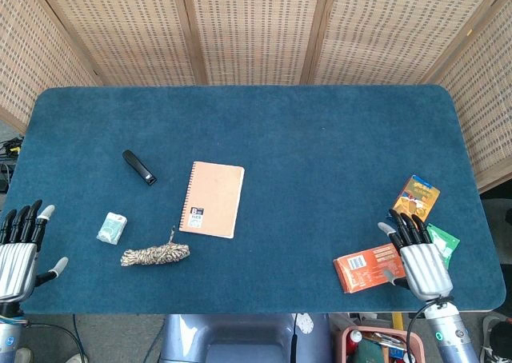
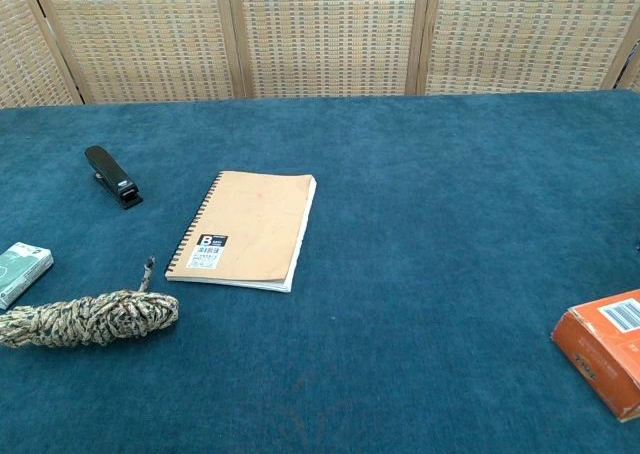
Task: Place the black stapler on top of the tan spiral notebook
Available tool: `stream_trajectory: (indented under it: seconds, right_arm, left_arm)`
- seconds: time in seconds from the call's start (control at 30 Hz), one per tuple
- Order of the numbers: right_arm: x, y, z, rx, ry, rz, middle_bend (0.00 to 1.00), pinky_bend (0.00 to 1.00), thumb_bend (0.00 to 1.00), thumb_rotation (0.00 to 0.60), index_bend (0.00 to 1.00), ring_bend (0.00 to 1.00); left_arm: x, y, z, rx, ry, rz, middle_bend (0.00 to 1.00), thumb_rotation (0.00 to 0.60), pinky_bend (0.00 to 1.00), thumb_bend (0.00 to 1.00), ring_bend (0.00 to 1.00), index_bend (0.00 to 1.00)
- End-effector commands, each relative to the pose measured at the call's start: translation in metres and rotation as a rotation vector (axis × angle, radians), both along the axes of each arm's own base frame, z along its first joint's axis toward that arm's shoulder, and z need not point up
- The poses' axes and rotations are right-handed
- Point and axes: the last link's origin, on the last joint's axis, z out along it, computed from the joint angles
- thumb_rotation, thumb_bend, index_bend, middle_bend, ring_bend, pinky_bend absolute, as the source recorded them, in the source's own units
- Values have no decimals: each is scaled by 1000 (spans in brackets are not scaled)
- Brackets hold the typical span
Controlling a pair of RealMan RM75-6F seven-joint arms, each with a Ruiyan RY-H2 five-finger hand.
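Wicker screens are backing a blue carpeted worktop (image 1: 320, 139), and nothing's really happening yet: the black stapler (image 1: 138, 167) is lying just left of the tan spiral notebook (image 1: 212, 199), not touching it. Both the left hand (image 1: 20, 251) and right hand (image 1: 420, 255) are sitting at the near edge, fingers spread, holding nothing. I'm guessing the left hand is going to reach forward and grab the stapler first.

The slim black stapler (image 1: 138, 167) (image 2: 113, 177) is seen lying closed and flat on the blue felt, angled diagonally, untouched. Just to its right, apart from it, the tan spiral-bound notebook (image 1: 212, 199) (image 2: 246, 228) is laid shut, cover up, its wire binding turned toward the stapler.
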Motion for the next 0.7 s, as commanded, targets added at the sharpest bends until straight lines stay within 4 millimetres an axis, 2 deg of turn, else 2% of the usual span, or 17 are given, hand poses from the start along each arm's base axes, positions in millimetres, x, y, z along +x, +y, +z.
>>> stream_trajectory:
  seconds: [0.03,0.7]
  right_arm:
    - [0,0,0,1,0,1,0,5,36,600,158,0]
    - [-3,-1,2,-8,3,-16,0,5,36,600,158,0]
  left_arm:
    - [0,0,0,0,0,-1,0,600,0,187,0,58]
    - [0,7,1,-1,-11,-21,0,600,0,191,0,70]
